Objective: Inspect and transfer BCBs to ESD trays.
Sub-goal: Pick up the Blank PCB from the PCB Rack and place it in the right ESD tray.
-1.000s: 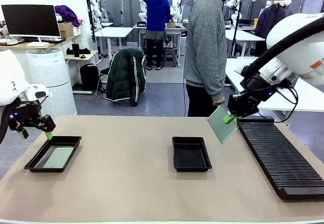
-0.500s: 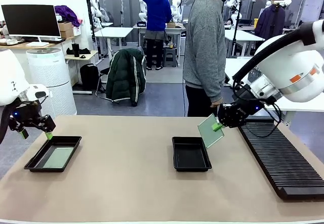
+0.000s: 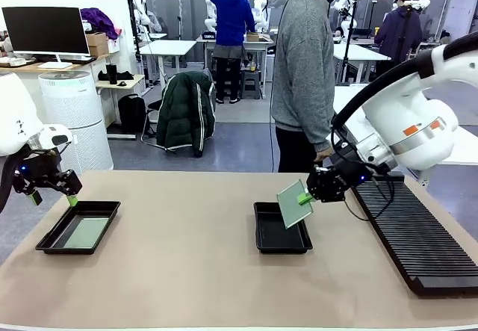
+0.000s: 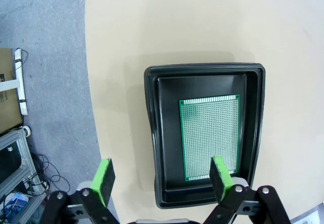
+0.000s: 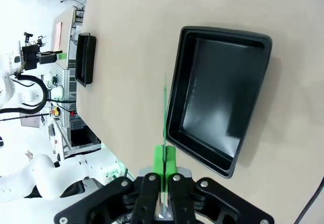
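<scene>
My right gripper [image 3: 306, 196] is shut on a green BCB [image 3: 293, 204], holding it tilted just above the right rim of the empty middle ESD tray [image 3: 281, 246]. In the right wrist view that BCB [image 5: 165, 114] shows edge-on between the shut fingers [image 5: 164, 158], beside the empty tray [image 5: 223, 35]. At the table's left my left gripper [image 3: 52, 196] hangs open above the other ESD tray [image 3: 45, 243], which has a BCB [image 3: 84, 232] lying flat in it. The left wrist view looks straight down on that tray [image 4: 152, 113] and its board [image 4: 210, 135], with the open gripper [image 4: 162, 181] above its near end.
A long black slotted rack [image 3: 414, 230] runs along the table's right side. A person [image 3: 302, 69] in a grey sweater stands at the far edge, behind the middle tray. Bare table lies between the two trays and in front of them.
My right gripper has carried the BCB left and down, from beside the rack to just over the middle tray's right rim. The left arm has not moved.
</scene>
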